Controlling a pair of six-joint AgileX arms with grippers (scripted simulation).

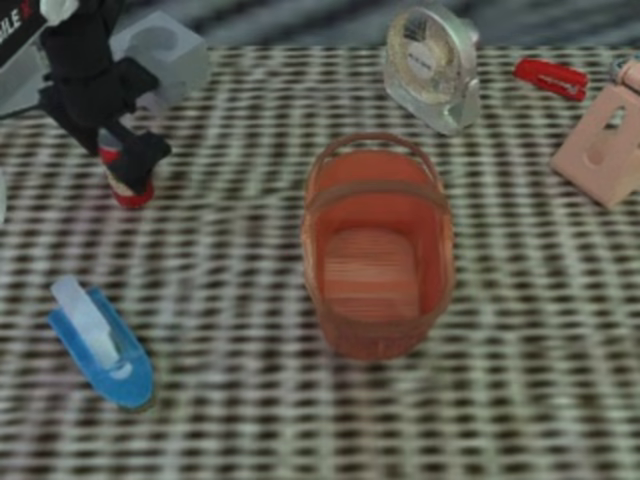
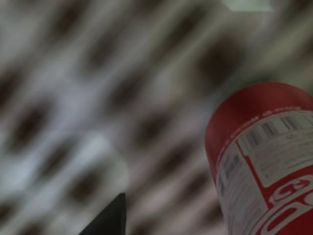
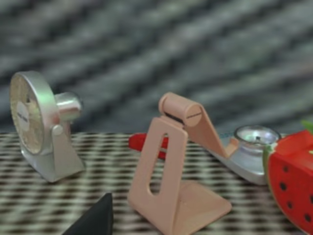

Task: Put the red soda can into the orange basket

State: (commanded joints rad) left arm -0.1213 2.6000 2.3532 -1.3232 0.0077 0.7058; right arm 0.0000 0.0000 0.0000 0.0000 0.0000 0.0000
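Observation:
The red soda can (image 1: 130,188) stands at the table's far left, mostly covered from above by my left gripper (image 1: 132,160), which hangs right over it. In the left wrist view the can (image 2: 264,161) fills one side with its white label, and a dark fingertip (image 2: 111,219) sits apart from it with bare cloth between, so the gripper is open. The orange basket (image 1: 440,250) stands empty in the middle of the table, handle across its far end. My right arm is outside the top view; its fingertip (image 3: 98,219) shows off to one side, open.
A grey block (image 1: 170,45) lies behind the left arm and a blue-and-white object (image 1: 105,345) at the front left. A silver fan (image 1: 430,65), a flat red stapler (image 1: 550,78) and a pink stand (image 1: 600,150) occupy the back right. A strawberry-like object (image 3: 293,186) sits near the right gripper.

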